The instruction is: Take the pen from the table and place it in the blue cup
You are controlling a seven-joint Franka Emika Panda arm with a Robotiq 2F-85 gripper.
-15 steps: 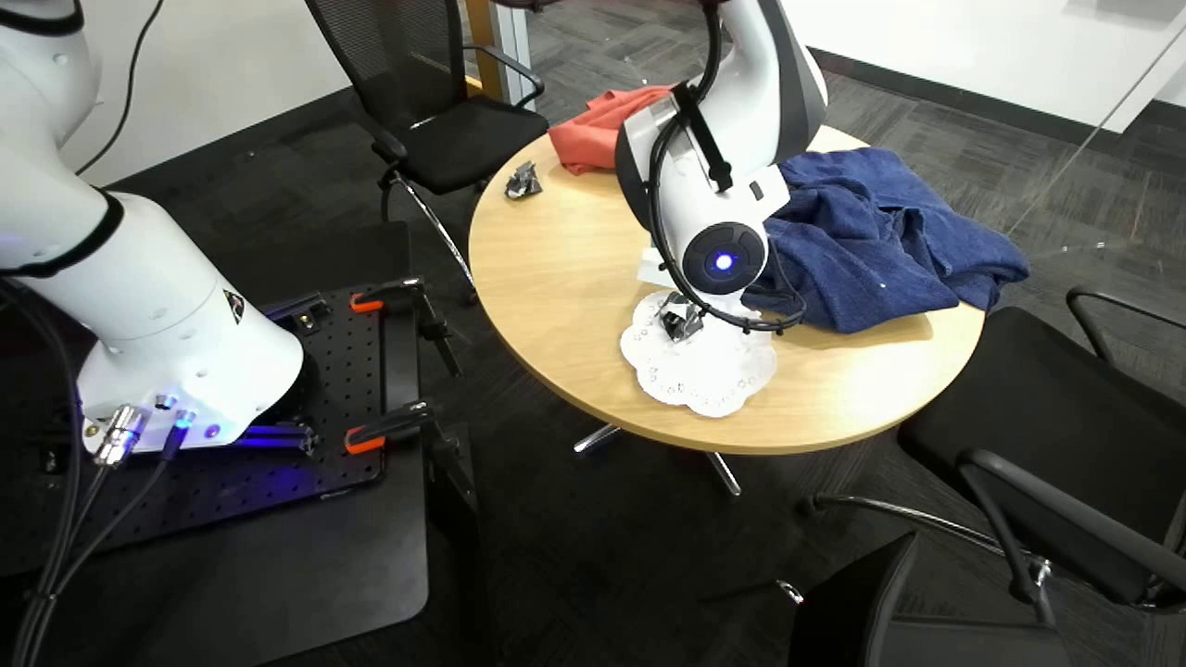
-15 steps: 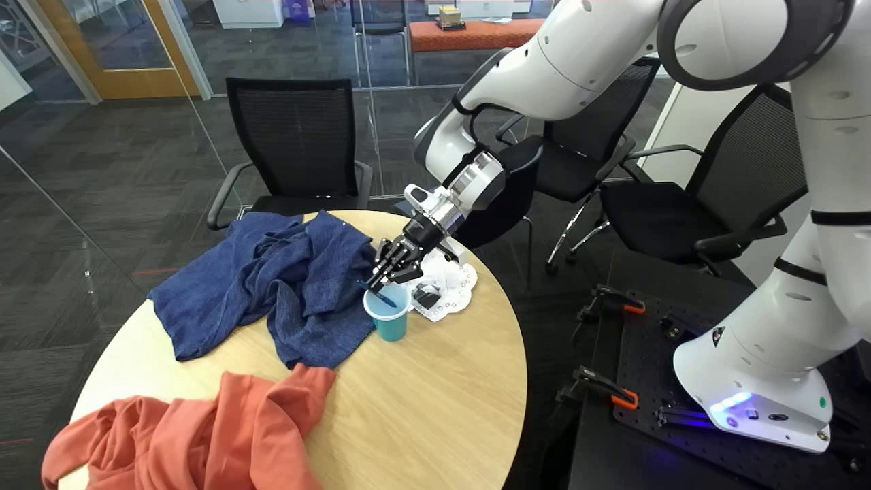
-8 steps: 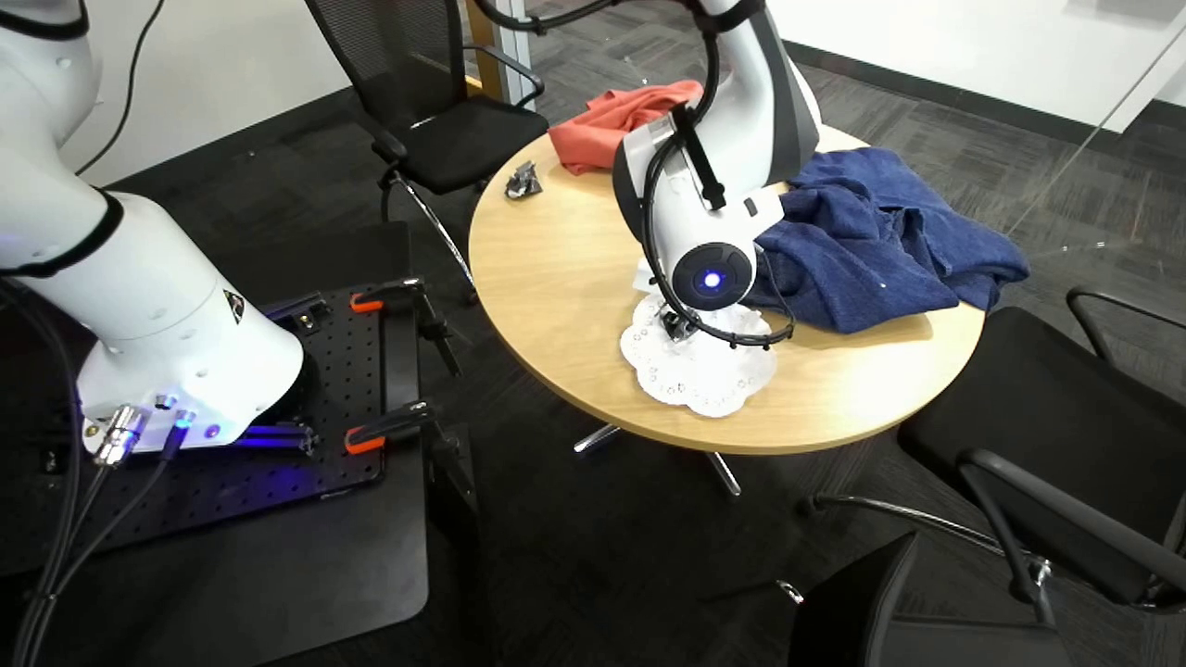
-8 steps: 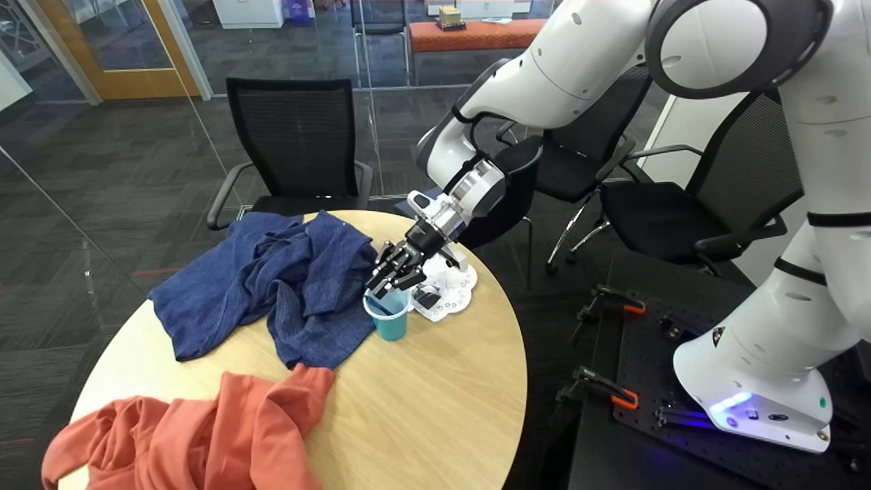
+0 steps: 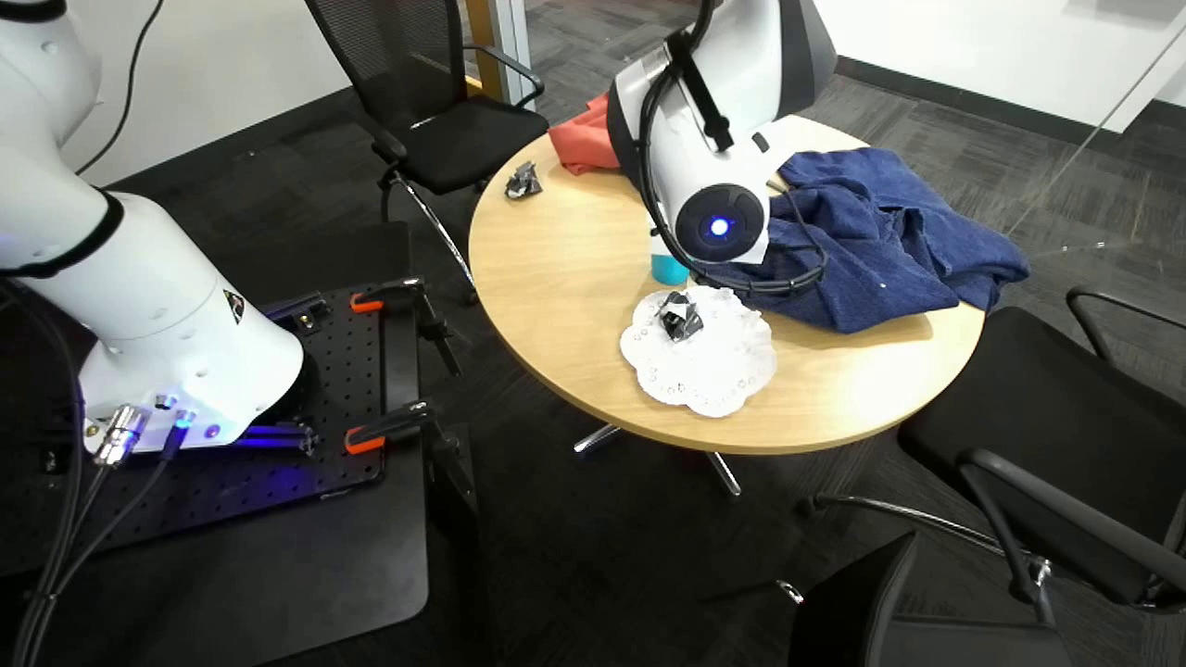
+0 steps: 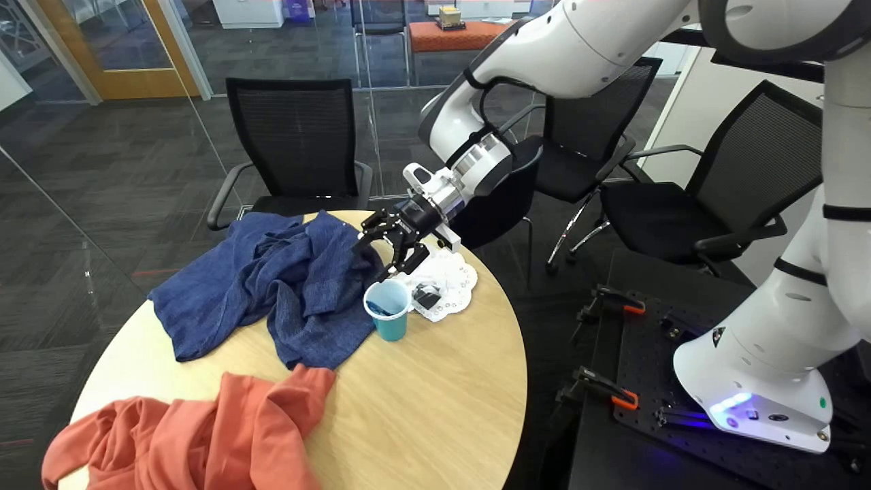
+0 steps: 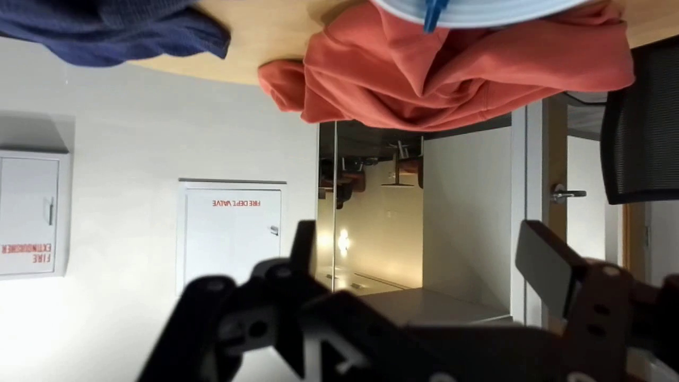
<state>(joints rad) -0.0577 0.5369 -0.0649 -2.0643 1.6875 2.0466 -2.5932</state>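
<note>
In an exterior view, a round wooden table (image 5: pixel 556 259) stands on dark patterned carpet (image 5: pixel 936 130), with a black chair (image 5: pixel 463 139) at eleven o'clock and a white wall (image 5: pixel 1019 65), edged by dark skirting (image 5: pixel 982 105), at two. In an exterior view, a black mesh-backed chair (image 6: pixel 291 136) sits at ten o'clock; beyond the glass wall (image 6: pixel 372 136), an orange bench (image 6: pixel 469 39) lies at twelve and a wood-framed door (image 6: pixel 146 83) at ten. In the wrist view, where lettering stands upside down, a cabinet (image 7: pixel 231 233) marked "Fire Dept. Valve" sits in the pale wall (image 7: pixel 127 127) at eight o'clock, a fire extinguisher cabinet (image 7: pixel 29 201) at nine, a door handle (image 7: pixel 568 193) at three, and a warm light (image 7: pixel 344 241) glows at six.
</note>
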